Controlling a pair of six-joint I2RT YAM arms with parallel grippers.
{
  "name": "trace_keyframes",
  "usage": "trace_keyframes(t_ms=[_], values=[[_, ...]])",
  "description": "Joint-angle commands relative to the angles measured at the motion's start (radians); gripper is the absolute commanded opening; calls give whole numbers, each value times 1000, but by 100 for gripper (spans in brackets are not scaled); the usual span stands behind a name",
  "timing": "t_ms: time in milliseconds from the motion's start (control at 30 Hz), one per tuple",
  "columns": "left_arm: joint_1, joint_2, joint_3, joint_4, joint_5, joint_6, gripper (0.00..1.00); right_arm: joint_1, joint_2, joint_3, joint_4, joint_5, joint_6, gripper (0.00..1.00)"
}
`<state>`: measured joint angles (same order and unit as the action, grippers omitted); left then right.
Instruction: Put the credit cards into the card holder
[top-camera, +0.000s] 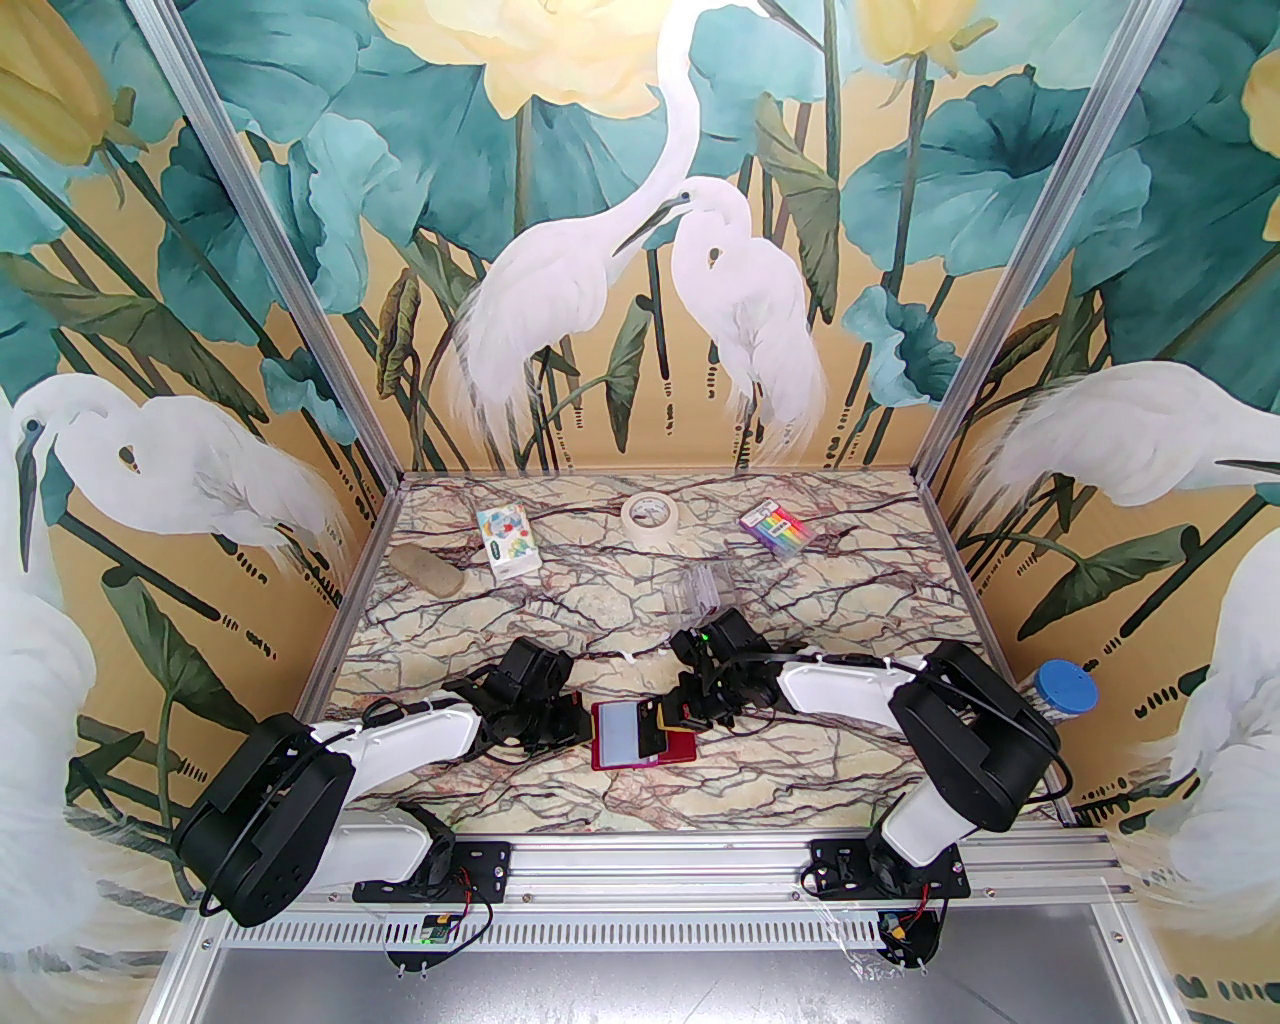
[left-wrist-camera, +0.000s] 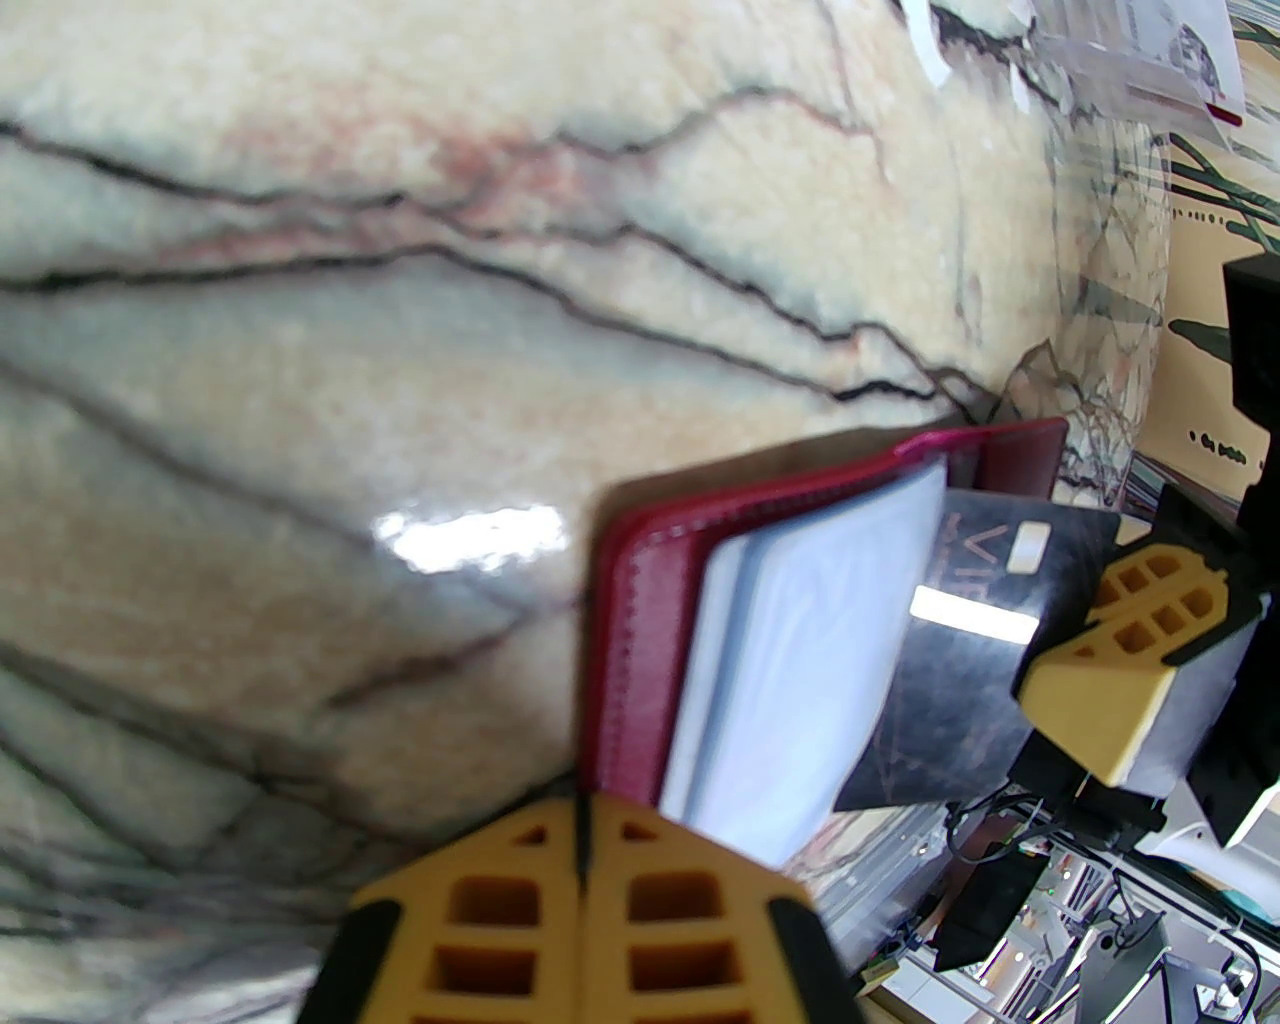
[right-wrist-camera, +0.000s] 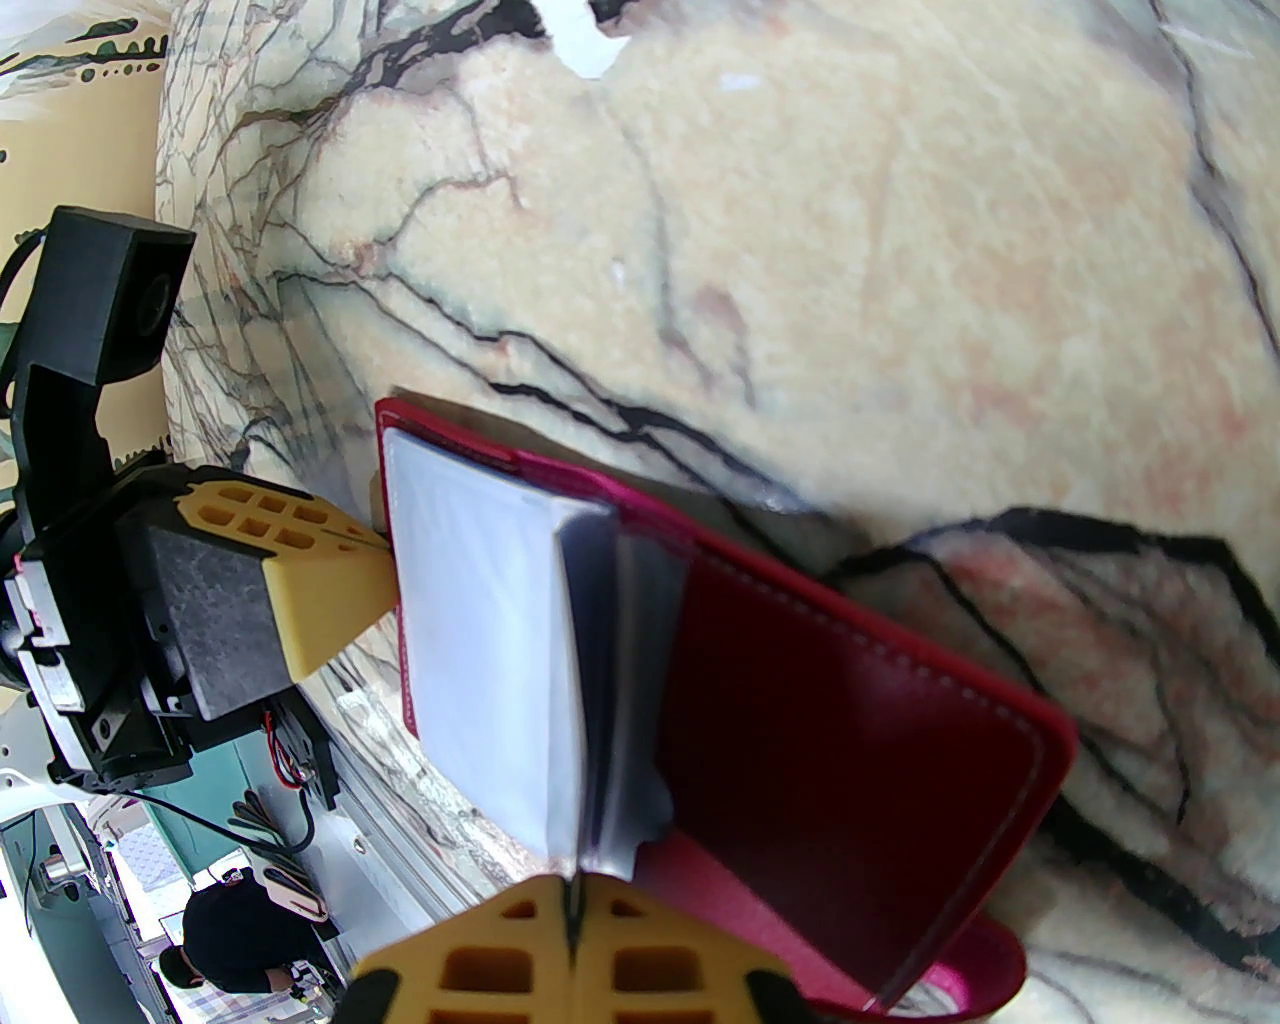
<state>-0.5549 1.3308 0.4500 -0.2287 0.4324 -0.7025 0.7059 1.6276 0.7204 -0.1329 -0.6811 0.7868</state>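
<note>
The dark red card holder (top-camera: 625, 762) lies open near the table's front edge, between my two grippers. A stack of pale grey-blue leaves or cards (top-camera: 620, 730) rests on its left half (left-wrist-camera: 640, 640). My right gripper (top-camera: 682, 722) is shut on a dark credit card (left-wrist-camera: 970, 680), which lies tilted over the holder's right half (right-wrist-camera: 850, 750). From the right wrist, the fingers (right-wrist-camera: 575, 905) pinch the card edge-on. My left gripper (top-camera: 582, 725) is shut, its tips (left-wrist-camera: 585, 820) against the holder's left edge. The pale stack (right-wrist-camera: 480, 650) hides the holder's pockets.
A clear plastic box (top-camera: 695, 590) stands just behind the right gripper. Farther back are a tape roll (top-camera: 650, 517), a rainbow-striped packet (top-camera: 775, 527), a white patterned box (top-camera: 507, 545) and a beige lump (top-camera: 428, 572). A blue-lidded jar (top-camera: 1063, 693) sits at the right wall.
</note>
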Motion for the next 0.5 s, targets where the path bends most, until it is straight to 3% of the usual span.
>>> trace_keyframes(t_ms=[0,467], values=[[-13,47,-1,-14,-29,18,2,7,23,-18,-2,1,8,0],[-14,53,7,-15,-32,20,2,9,18,-24,-10,-8,5,0]])
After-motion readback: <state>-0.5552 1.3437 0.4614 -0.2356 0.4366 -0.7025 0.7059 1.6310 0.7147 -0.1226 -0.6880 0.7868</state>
